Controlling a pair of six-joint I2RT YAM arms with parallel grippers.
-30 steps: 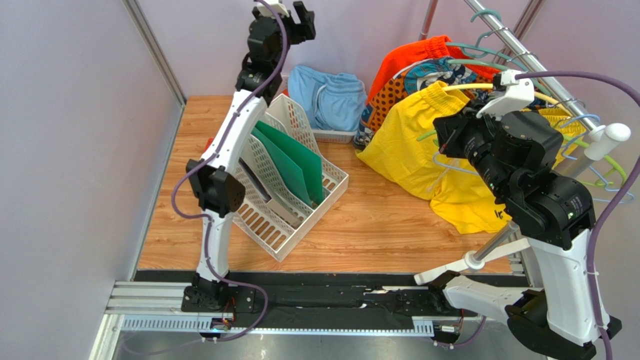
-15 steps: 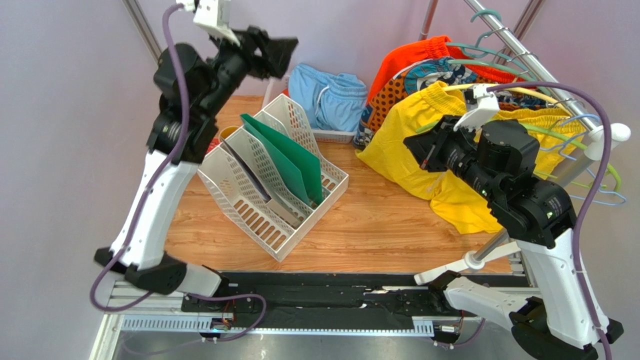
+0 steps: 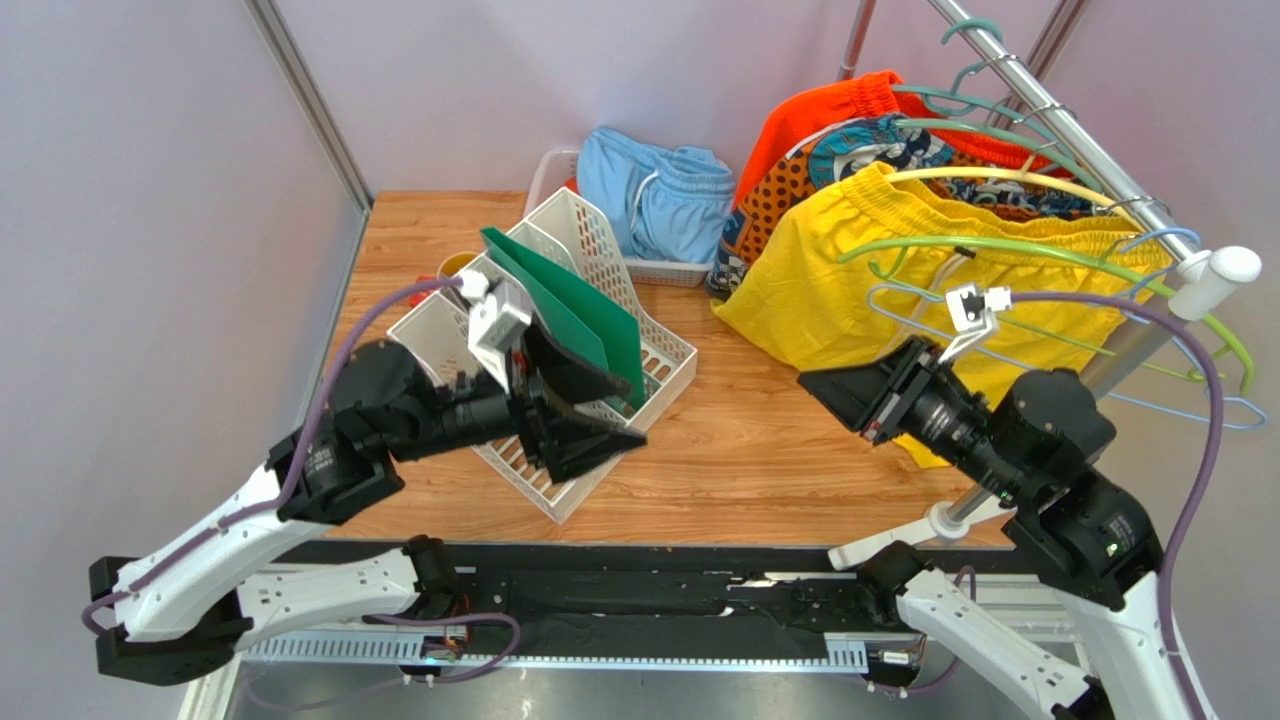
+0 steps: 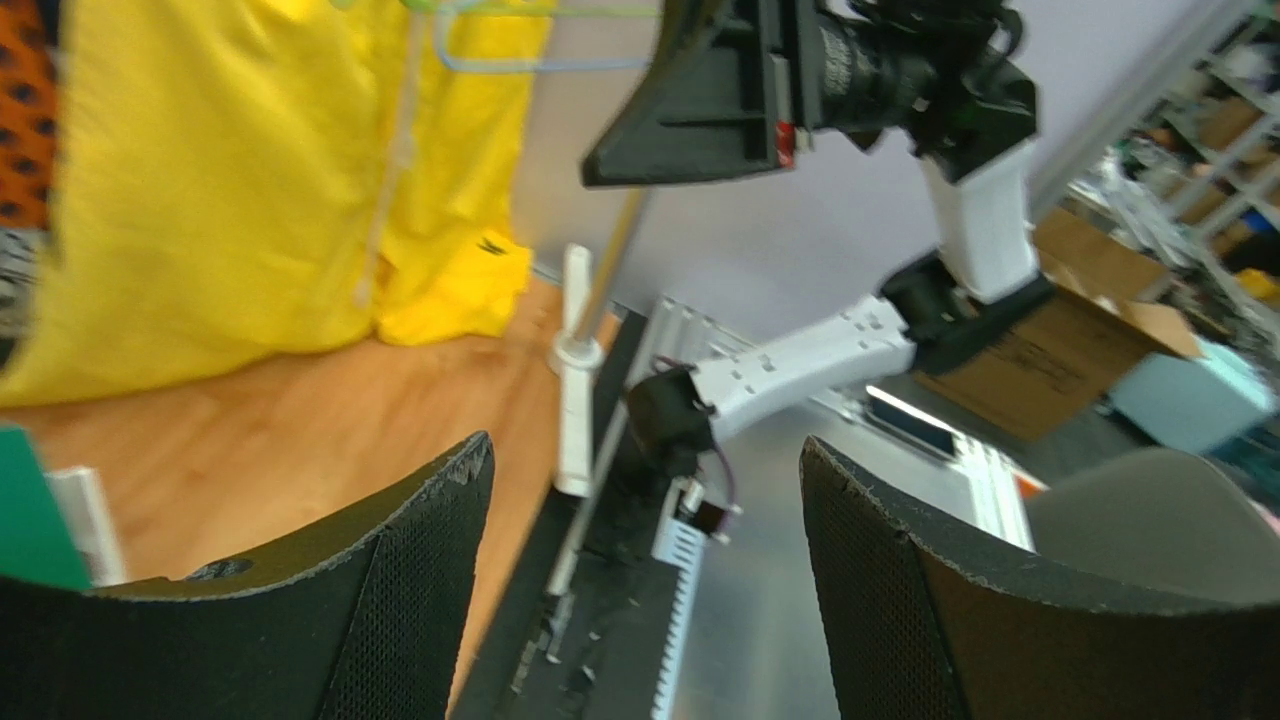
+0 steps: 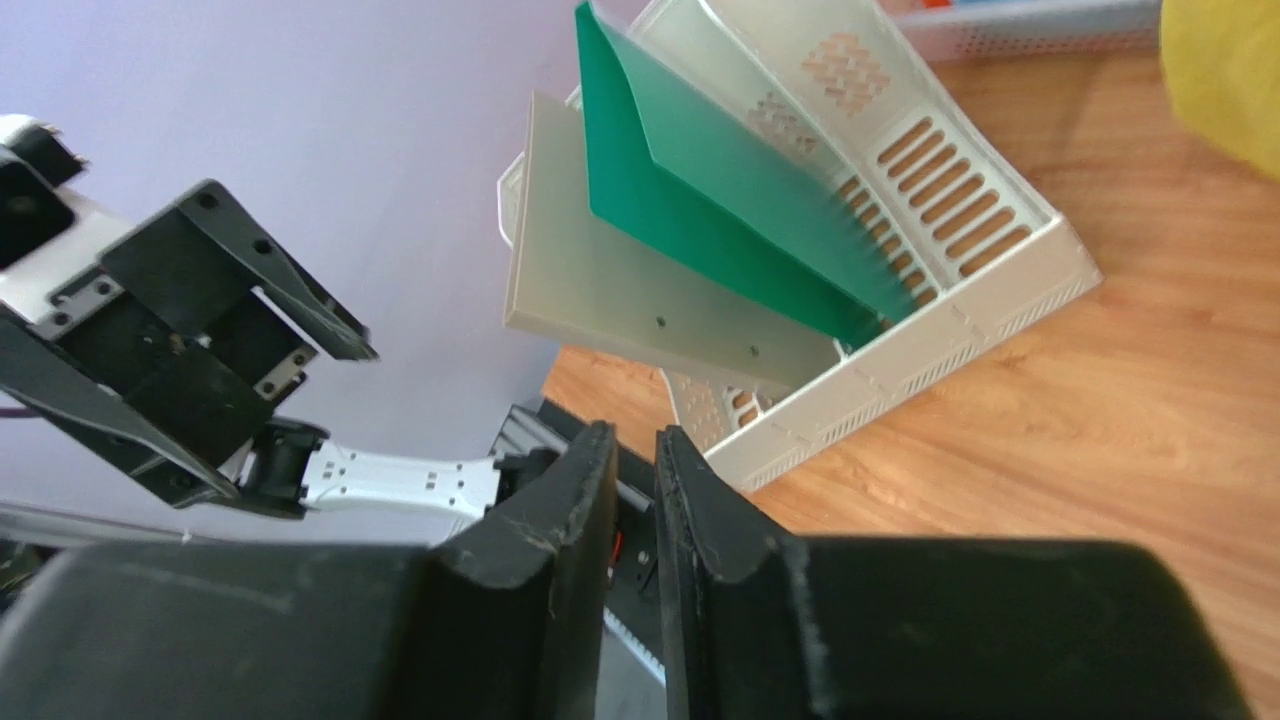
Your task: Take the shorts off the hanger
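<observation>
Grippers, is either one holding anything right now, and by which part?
Nothing is held. The left gripper has wide, empty jaws; the right gripper has jaws a slit apart, also empty.

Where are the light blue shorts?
Top view: the light blue shorts lie at the far edge of the table, behind the file rack, left of the hanging orange shorts.

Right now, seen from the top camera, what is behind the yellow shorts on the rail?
A patterned orange-and-teal pair, then the bright orange shorts. The yellow shorts cover much of both, so how they hang cannot be seen.
</observation>
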